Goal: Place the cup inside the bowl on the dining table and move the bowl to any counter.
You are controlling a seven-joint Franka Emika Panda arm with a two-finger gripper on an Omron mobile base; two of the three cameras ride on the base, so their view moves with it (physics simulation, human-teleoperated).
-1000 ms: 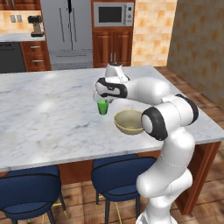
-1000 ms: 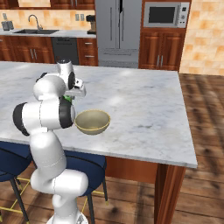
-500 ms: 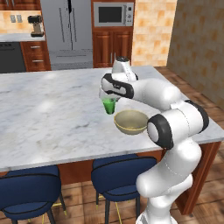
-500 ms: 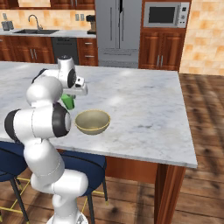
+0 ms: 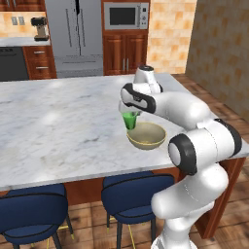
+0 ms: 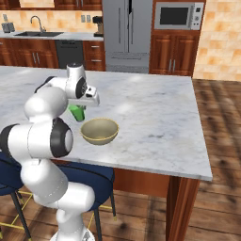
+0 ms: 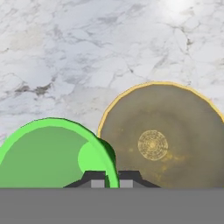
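Green cup hangs pinched by its rim in the clenched pincer, just beside the bowl on the marble counter.

Cup smooth glossy green plastic; bowl matt tan ceramic; dining table polished marble.

Bowl: on the tabletop, near its front edge, toward the right end.
Cup: held above the tabletop, just left of and behind the bowl's rim, outside the bowl.
Gripper: directly over the cup, jaws closed on its rim.
Stools: on the floor, below the tabletop's front edge.
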